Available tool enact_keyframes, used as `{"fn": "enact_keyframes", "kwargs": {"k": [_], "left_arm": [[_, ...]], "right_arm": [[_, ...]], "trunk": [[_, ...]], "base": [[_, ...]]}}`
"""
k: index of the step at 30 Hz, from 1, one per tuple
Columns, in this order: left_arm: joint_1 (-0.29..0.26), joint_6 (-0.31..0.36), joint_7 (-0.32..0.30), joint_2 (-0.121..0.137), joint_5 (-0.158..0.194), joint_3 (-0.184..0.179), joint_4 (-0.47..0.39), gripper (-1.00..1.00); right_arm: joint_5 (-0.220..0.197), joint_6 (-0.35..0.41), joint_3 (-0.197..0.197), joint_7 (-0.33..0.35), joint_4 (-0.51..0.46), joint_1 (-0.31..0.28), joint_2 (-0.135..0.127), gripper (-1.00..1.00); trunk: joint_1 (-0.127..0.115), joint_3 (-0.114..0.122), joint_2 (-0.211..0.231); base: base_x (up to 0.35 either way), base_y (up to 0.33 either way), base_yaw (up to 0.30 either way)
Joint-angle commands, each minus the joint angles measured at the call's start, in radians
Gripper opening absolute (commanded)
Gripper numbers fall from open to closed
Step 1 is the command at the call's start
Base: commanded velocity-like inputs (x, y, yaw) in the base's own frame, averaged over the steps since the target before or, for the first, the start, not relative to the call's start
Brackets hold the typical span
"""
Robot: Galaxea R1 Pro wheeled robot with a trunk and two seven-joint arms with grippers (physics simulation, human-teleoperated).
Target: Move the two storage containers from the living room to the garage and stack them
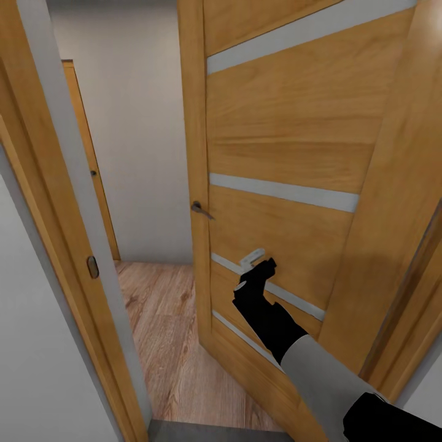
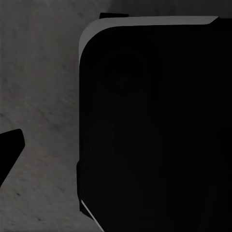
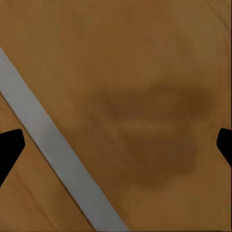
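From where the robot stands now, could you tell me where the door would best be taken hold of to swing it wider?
Probably at the lever handle on the door, reached from its free edge beside the gap. The lever sticks out from the flat panel, giving fingers something to close around, while the right gripper is only near the smooth face by a frosted strip, which offers no hold.
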Motion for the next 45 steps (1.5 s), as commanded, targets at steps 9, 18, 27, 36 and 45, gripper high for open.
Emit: {"fn": "enact_keyframes", "kwargs": {"k": [9,18,27,36,45], "left_arm": [[0.000,-0.002,0.001,0.000,0.004,0.000,0.001,1.00],[0.000,-0.002,0.000,-0.002,-0.004,-0.004,0.000,1.00],[0.000,-0.002,0.000,-0.002,-0.004,-0.004,0.000,1.00],[0.000,-0.002,0.000,-0.003,-0.004,-0.004,0.000,1.00],[0.000,-0.002,0.000,-0.003,-0.005,-0.005,0.000,1.00]], "right_arm": [[-0.003,0.011,0.001,-0.047,0.015,-0.002,0.002,1.00],[-0.006,0.012,0.000,-0.053,0.018,-0.002,0.000,1.00],[-0.006,0.013,0.000,-0.055,0.018,-0.002,-0.002,1.00],[-0.006,0.013,0.000,-0.067,0.018,-0.002,-0.001,1.00],[-0.006,0.060,-0.002,-0.095,0.020,-0.002,-0.003,1.00]], "trunk": [[0.000,-0.001,-0.001],[0.000,-0.001,-0.001],[0.000,-0.001,-0.001],[0.000,-0.001,-0.001],[0.000,-0.001,-0.001]], "base": [[0.000,0.000,0.000],[0.240,0.000,0.000],[0.184,0.000,0.000],[0.009,0.000,0.000],[0.242,-0.043,0.000]]}}
